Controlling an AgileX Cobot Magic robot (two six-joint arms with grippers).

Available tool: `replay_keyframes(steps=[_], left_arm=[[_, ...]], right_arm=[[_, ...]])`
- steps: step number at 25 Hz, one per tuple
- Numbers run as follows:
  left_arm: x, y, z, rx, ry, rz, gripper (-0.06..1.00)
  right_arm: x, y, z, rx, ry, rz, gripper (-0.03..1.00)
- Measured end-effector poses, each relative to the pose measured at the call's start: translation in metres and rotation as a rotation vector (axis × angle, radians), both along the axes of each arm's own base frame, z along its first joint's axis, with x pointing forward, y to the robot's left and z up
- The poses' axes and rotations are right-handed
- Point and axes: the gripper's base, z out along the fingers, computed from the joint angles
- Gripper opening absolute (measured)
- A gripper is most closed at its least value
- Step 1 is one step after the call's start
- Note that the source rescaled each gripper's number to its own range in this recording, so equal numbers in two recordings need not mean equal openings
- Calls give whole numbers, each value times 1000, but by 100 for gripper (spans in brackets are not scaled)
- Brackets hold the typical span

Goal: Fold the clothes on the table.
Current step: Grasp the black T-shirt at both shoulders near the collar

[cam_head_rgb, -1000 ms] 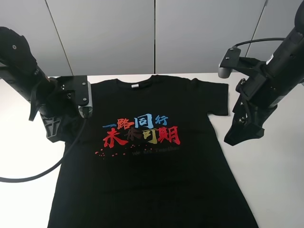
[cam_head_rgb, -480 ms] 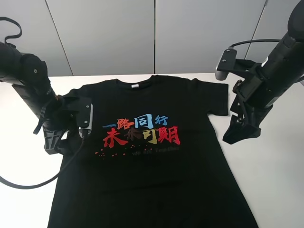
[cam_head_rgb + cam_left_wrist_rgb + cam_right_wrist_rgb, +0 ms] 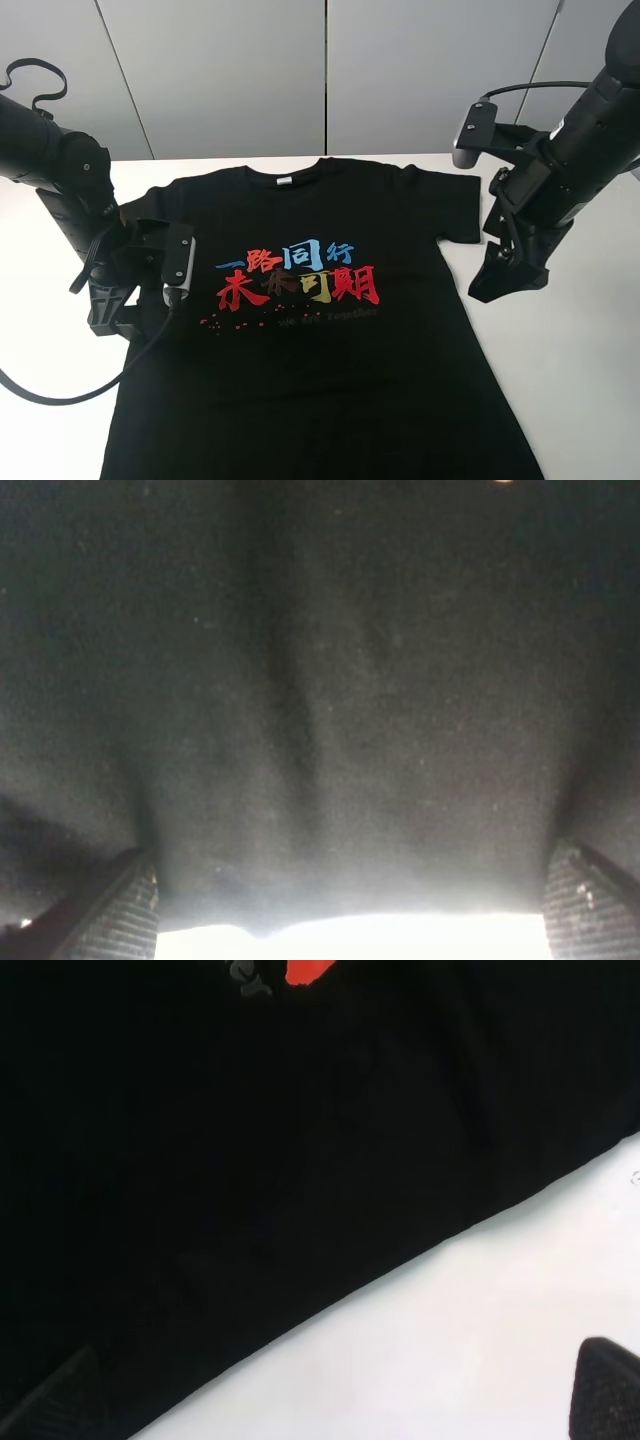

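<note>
The clothes, a black T-shirt (image 3: 320,380) with red, blue and tan characters on the chest, lie flat and face up on the white table (image 3: 580,380). My left gripper (image 3: 112,312) hangs low over the shirt's left side edge, below the sleeve. In the left wrist view black fabric (image 3: 340,700) fills the space between the open fingertips (image 3: 115,910), with nothing gripped. My right gripper (image 3: 505,282) is just off the shirt's right side edge. Its wrist view shows it open over the side edge, with the shirt (image 3: 220,1160) on one side and bare table (image 3: 480,1340) on the other.
A grey panelled wall (image 3: 325,70) stands behind the table. A black cable (image 3: 60,385) loops from the left arm over the table's left part. White table surface (image 3: 40,440) shows on both sides of the shirt.
The left arm has swung down along the shirt's left side toward the front. The right arm has shifted only slightly. Both grippers have stayed open and the shirt has not moved.
</note>
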Motion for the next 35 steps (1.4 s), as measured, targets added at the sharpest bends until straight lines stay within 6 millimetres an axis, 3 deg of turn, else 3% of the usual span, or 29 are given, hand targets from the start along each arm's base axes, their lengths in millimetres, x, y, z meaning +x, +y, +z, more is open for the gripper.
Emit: replay_keyframes(steps=[21, 24, 27, 29, 35], left_arm=[[3, 1, -5, 14, -16, -5, 98], [3, 1, -5, 15, -16, -3, 78], [3, 2, -5, 28, -21, -20, 48], [4, 3, -5, 38, -25, -34, 35], [5, 4, -5, 52, -33, -54, 10]], right_arm=[[1, 3, 1, 23, -12, 15, 100], [1, 3, 1, 27, -17, 12, 100], [1, 3, 1, 30, -17, 9, 100], [1, 4, 1, 40, -17, 3, 100], [2, 4, 1, 40, -26, 30, 100]])
